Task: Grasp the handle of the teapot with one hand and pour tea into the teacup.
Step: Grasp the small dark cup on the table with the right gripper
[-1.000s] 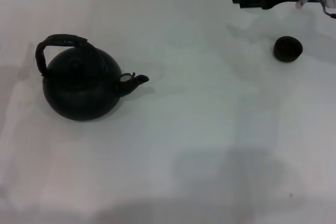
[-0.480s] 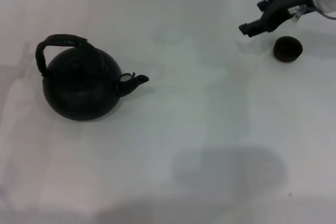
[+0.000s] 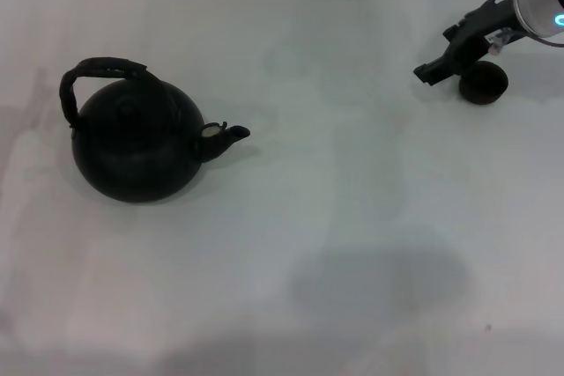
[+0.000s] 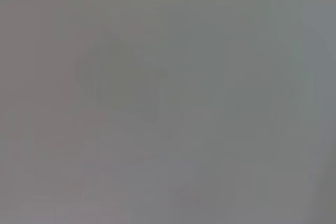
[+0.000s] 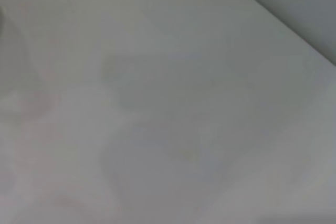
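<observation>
Reaching stage only, nothing grasped: right gripper [image 3: 429, 72] just left of the teacup [image 3: 483, 83], fingers open, teapot [image 3: 137, 140] far left of the teacup, handle [image 3: 104, 70] untouched, needing a long crossing next.

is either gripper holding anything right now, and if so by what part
Nothing is held. The right gripper hangs beside the teacup; the teapot stands untouched.

teapot [image 3: 137, 143] left on table [image 3: 352, 217], teacup [image 3: 485, 84] far right, seemingly behind right hand [image 3: 429, 72]
</observation>
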Tool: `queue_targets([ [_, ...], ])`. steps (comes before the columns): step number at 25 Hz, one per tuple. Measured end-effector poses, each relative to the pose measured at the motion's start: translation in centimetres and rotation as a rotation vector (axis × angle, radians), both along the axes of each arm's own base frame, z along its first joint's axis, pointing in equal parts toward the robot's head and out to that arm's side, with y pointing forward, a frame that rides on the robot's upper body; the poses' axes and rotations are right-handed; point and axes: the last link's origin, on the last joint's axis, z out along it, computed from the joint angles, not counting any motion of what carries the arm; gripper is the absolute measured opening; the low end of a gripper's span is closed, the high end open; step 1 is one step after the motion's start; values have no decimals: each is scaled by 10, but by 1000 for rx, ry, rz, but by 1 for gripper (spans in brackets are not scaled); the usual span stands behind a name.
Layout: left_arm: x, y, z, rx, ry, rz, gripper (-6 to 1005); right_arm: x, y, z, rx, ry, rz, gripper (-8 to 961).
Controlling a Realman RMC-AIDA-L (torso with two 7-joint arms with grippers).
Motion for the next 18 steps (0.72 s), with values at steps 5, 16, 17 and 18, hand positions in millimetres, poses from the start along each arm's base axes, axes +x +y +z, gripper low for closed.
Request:
queue_targets([
  [5, 0, 0, 0, 0, 0, 0, 888, 12, -2, 4, 14, -62, -33, 798],
  [16, -1, -4, -2, 0, -5, 7, 888, 25, -9, 1, -2, -76, -76, 796],
  [17, -1, -3, -2, 0, -6, 6, 888, 25, -9, 0, -4, -77, -79, 795],
  [18, -1, -3, -2, 0, -6, 6, 888, 26, -10, 0, -4, -77, -80, 795],
])
